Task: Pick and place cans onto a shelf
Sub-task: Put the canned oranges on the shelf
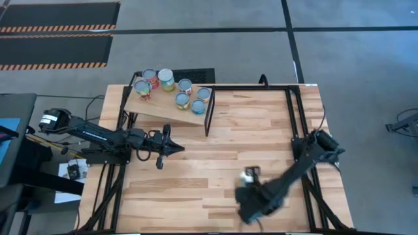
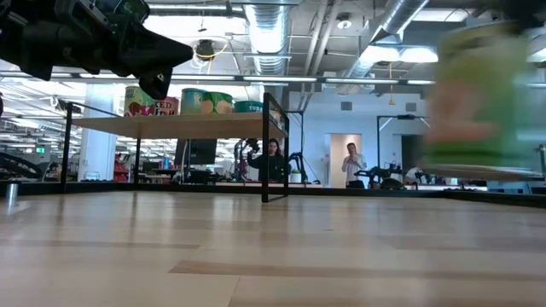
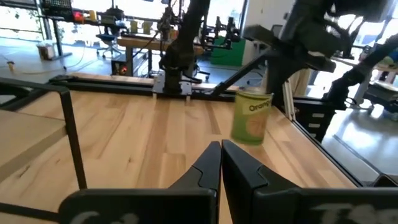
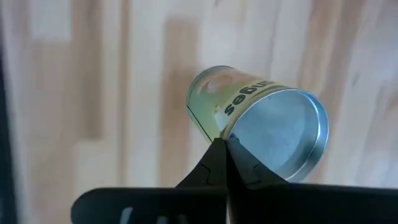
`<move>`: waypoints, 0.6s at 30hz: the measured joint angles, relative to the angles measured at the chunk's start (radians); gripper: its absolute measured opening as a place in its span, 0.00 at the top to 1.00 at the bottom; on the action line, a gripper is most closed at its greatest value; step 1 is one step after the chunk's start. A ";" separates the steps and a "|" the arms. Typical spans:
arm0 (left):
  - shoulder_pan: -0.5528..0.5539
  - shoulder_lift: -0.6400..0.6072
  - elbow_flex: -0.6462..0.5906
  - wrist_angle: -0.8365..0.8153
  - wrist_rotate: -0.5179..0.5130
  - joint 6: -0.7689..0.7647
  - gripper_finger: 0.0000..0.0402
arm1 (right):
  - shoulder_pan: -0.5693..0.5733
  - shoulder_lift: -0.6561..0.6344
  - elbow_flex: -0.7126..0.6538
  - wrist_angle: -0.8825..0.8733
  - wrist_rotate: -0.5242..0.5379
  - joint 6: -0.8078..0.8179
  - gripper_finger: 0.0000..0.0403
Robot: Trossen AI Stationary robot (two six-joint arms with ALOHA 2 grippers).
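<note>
Can [image 4: 255,121], green-labelled, silvery top, up in the air at the right gripper's fingertips; lettering on its side partly readable; held by its rim. Right gripper: fingers pressed together, tips at the can's rim, arm reaching in over the near right part of the table. Shelf [image 1: 171,109]: light-wood board on black frame, far left corner, well apart from that gripper; seven cans [image 1: 183,86] on it, grouped close together. Left gripper [image 3: 220,148]: fingers together, holding nothing, hovering near the table's middle-left, just in front of the shelf, pointing toward the green can [image 3: 252,116].
</note>
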 joint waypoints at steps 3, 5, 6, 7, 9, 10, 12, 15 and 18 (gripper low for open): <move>-0.016 0.000 0.000 -0.010 -0.009 0.000 1.00 | -0.100 0.000 0.006 0.096 0.021 -0.181 0.99; -0.030 0.000 0.000 -0.012 -0.029 0.000 1.00 | -0.165 0.003 0.006 0.172 0.020 -0.302 0.99; -0.038 0.000 0.000 -0.019 -0.038 0.000 1.00 | -0.196 0.006 0.007 0.209 0.019 -0.364 0.98; -0.046 0.000 0.000 -0.027 -0.045 0.000 1.00 | -0.224 0.008 0.007 0.243 0.019 -0.421 0.98; -0.063 0.000 0.000 -0.041 -0.052 0.000 1.00 | -0.279 0.008 0.006 0.313 0.015 -0.518 0.98; -0.070 0.000 0.000 -0.049 -0.053 0.000 1.00 | -0.305 0.008 0.007 0.348 0.013 -0.558 0.98; -0.082 0.000 0.000 -0.067 -0.064 0.000 1.00 | -0.353 0.008 0.007 0.407 -0.005 -0.621 0.98; -0.104 0.000 0.000 -0.070 -0.107 0.011 1.00 | -0.412 0.008 0.007 0.458 -0.030 -0.696 0.98; -0.120 0.000 0.000 -0.073 -0.135 0.055 1.00 | -0.450 0.008 -0.010 0.498 -0.040 -0.753 0.98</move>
